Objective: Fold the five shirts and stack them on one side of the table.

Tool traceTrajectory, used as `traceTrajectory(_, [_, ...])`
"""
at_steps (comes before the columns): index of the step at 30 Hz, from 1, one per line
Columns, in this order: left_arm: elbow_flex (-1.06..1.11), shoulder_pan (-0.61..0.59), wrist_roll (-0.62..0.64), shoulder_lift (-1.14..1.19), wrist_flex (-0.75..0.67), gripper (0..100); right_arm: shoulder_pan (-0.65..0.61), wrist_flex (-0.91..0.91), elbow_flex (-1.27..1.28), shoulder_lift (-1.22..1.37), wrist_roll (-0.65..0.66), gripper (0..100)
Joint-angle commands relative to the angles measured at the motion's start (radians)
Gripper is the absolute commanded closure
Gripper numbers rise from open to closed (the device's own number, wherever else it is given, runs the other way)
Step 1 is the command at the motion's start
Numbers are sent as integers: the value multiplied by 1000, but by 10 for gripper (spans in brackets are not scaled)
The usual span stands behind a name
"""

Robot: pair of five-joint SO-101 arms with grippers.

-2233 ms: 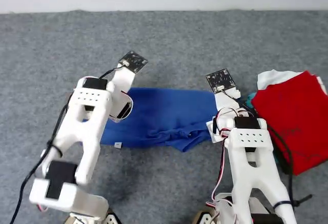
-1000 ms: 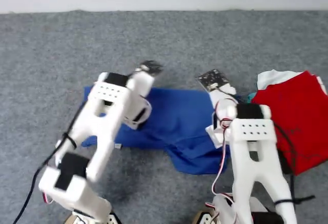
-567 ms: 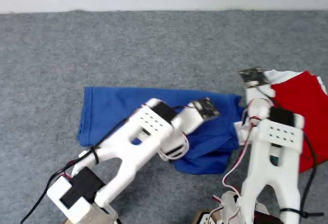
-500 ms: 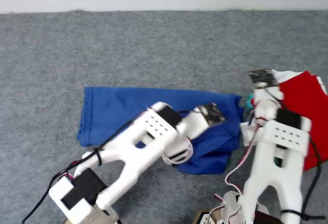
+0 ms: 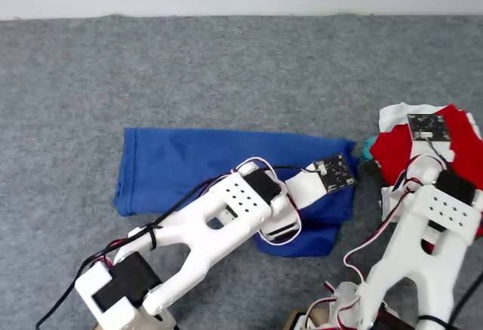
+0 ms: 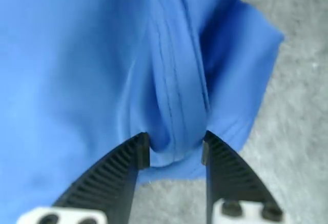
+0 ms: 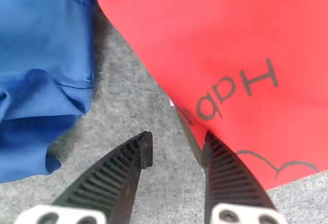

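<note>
A blue shirt (image 5: 189,160) lies spread lengthwise across the middle of the grey table. My left arm stretches over it to its right end. There my left gripper (image 5: 328,188) (image 6: 174,149) is part open around a bunched fold of the blue shirt (image 6: 174,96), near its hem. A red shirt (image 5: 392,152) (image 7: 230,39) with dark print tops a pile at the right edge. My right gripper (image 7: 174,152) (image 5: 416,170) hangs open over the pile's near edge. One finger is over bare table, the other at the red hem. Blue cloth (image 7: 41,39) lies beside it.
A white shirt (image 5: 400,112) and a bit of teal cloth (image 5: 367,149) stick out from under the red one. Grey felt table (image 5: 226,66) stretches open at the back and left, up to a pale wall.
My left arm swung from the blue shirt's left end across to its right end and opened around a fold. My right arm moved off the blue shirt, right over the red pile.
</note>
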Motion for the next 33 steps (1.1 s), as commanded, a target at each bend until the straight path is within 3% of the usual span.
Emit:
traceTrajectory(1, [54,2,5,-49,-120,823,15,-2,-40,-33,11,832])
traceTrajectory(5, [159,2,5,-49,-262,824,15,-2,-40,-33,11,832])
traceTrajectory(11, [168,5,5,-60,-264,829,10,-2,-40,-33,11,832])
traceTrajectory(16, [143,3,-11,-60,-264,929,8,-13,6,-41,11,832])
traceTrajectory(27, [-117,5,-115,-60,60,987,8,-15,52,-41,9,832])
traceTrajectory(33, [-139,-63,-158,-51,2,986,7,-13,52,-41,9,832])
